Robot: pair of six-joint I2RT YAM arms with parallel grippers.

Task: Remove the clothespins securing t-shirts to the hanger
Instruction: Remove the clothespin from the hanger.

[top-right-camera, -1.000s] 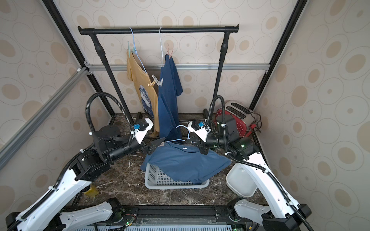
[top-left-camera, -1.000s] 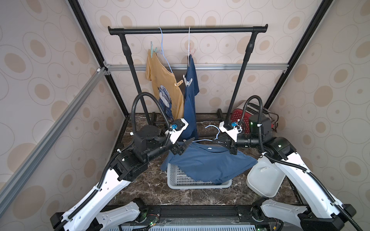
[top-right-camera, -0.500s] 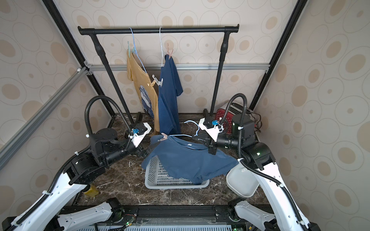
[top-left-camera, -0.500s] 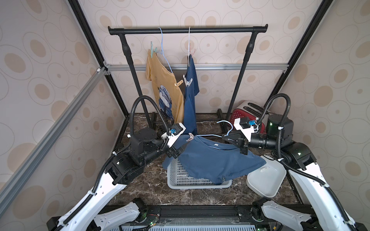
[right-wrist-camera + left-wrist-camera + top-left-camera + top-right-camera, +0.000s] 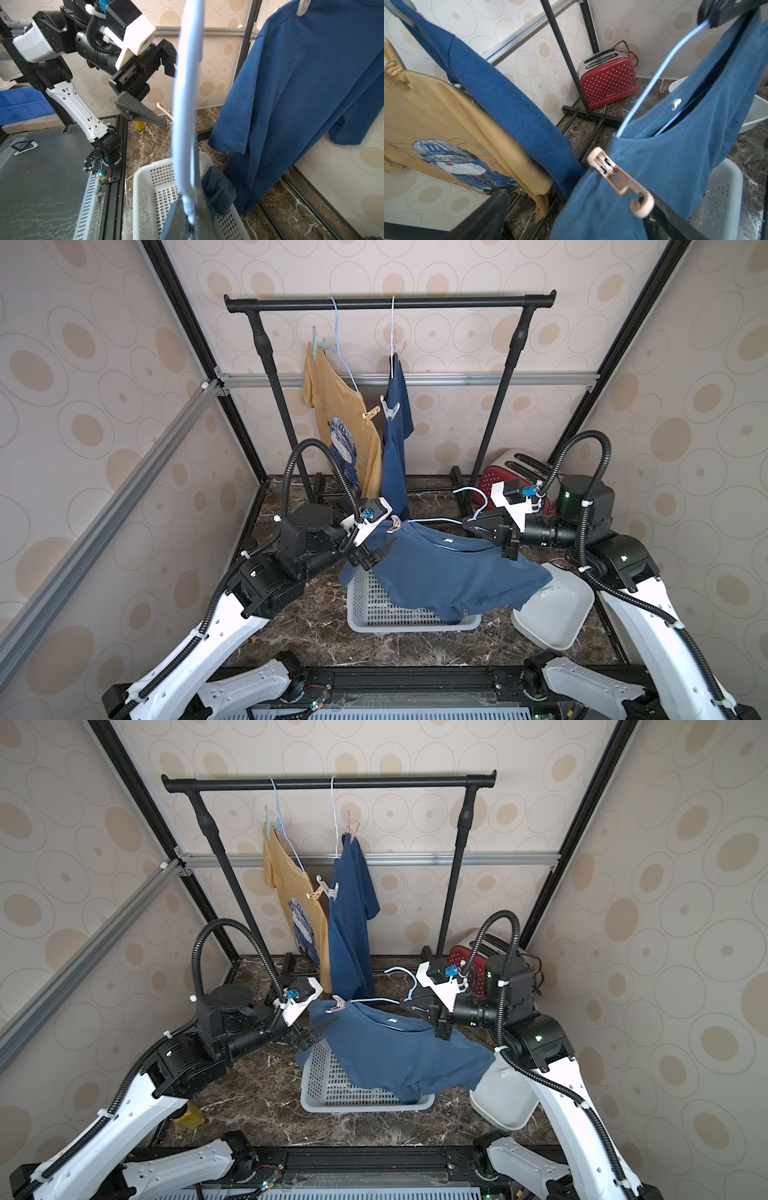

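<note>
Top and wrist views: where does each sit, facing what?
Top views: high in front, looking down at the rack; left arm and right arm show.
Left wrist: on left arm, facing the tan clothespin; open left hand's fingers show.
Right wrist: on right arm, looking along the hanger; shut right hand, left arm show.
Shared: both wrist views catch the basket.

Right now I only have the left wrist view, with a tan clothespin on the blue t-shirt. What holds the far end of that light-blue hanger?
Observer: The right gripper, shut on the light-blue hanger beside its hook.
Reviewer: How many clothespins are on the two hanging shirts?
Observer: Four: teal clothespin and yellow clothespin on the mustard t-shirt, pink clothespin and white clothespin on the navy t-shirt.
Reviewer: Is the left gripper around my tan one?
Observer: In the right wrist view the left gripper is open, with the tan clothespin's tail showing between its fingers.
</note>
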